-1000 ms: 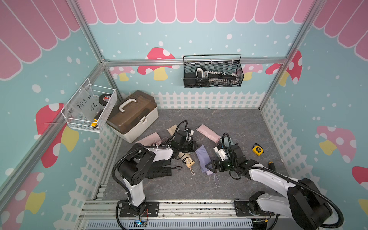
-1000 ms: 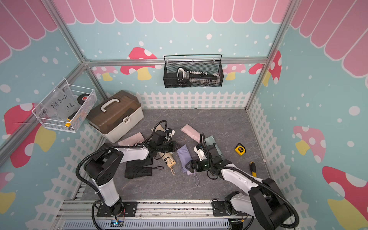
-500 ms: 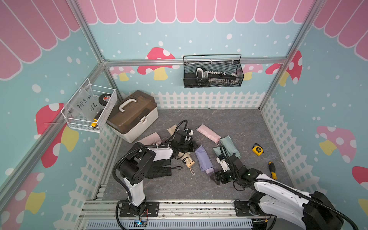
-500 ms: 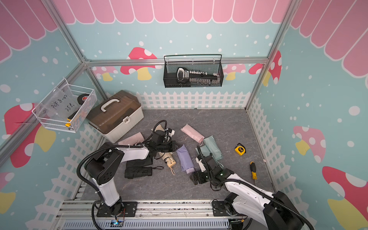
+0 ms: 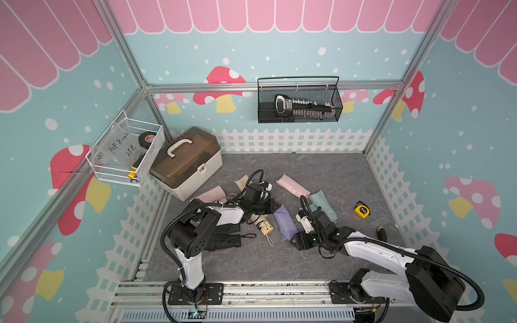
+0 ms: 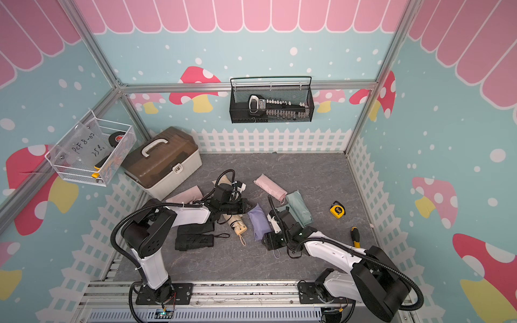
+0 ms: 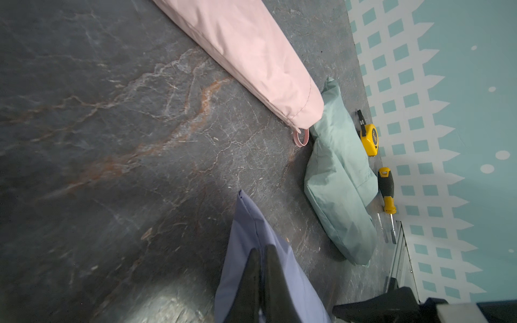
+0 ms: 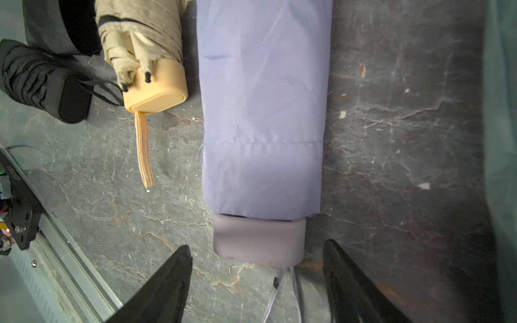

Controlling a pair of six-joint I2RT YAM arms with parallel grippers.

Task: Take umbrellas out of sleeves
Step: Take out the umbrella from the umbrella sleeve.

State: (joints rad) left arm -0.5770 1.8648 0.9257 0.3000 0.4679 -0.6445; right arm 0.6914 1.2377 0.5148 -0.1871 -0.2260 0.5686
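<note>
Down on the grey mat (image 5: 321, 173), near its middle: the lilac sleeve (image 5: 285, 223), running roughly 12 to 6 o'clock in both top views. Pinching its closed 12 o'clock end with the left gripper (image 7: 262, 249), fingers (image 7: 253, 268) pressed together on the fabric.

Over at the 6 o'clock end, poking out of the sleeve's mouth: the stubby handle of the lilac umbrella (image 8: 258, 237). Straddling that handle with the right gripper (image 8: 256, 246), spread wide, a clear gap on either side, gripping nothing.

At 9 o'clock of the lilac sleeve, just beside it: the beige umbrella (image 5: 263, 223), bare and pleated. Further out toward 8 o'clock, the black umbrella (image 5: 223, 242), also bare. At 2 o'clock, a plump mint sleeve (image 5: 323, 205). At 12 to 1 o'clock, a pink sleeve (image 5: 292, 187), just beside the mint one. Well apart at 3 o'clock, a yellow tape measure (image 5: 361, 209).
</note>
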